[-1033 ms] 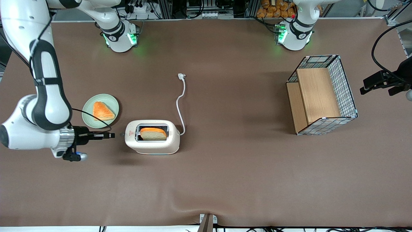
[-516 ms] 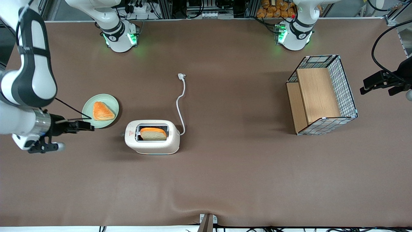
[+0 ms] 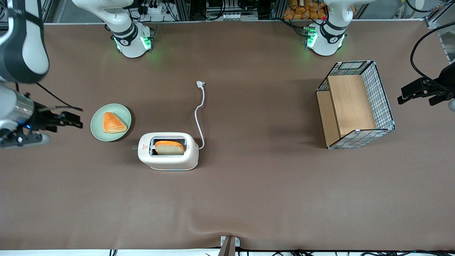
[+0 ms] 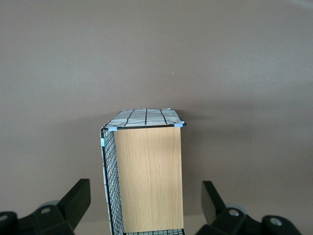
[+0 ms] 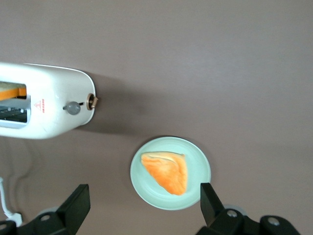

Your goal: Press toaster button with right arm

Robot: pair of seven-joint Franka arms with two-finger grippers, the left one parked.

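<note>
The toaster [image 3: 167, 161] sits on the brown table [image 3: 249, 199], about in the middle between the near edge and the arm bases, a bit toward the working arm's end. A slice of bread [image 3: 169, 147] sits in its slot. The toaster button [image 3: 134, 147] is a little grey knob on the end that faces the working arm; the wrist view shows it too [image 5: 73, 108], sticking out of the white end. A white cord [image 3: 197, 113] runs from the toaster away from the front camera. Near the button end is a green plate [image 3: 97, 129] with an orange pastry [image 3: 113, 123] on it. A second ago the gripper [image 3: 71, 120] was just beside the button. Now it has pulled away and is farther out than the plate, well apart from the toaster. Its fingers [image 5: 73, 205] are spread wide and hold nothing. The bread looks the same as before, so I cannot tell if the push worked. The arm seems to be backing off, maybe because the press is over. A wire basket [image 3: 382, 103] stands toward the parked arm's end.
</note>
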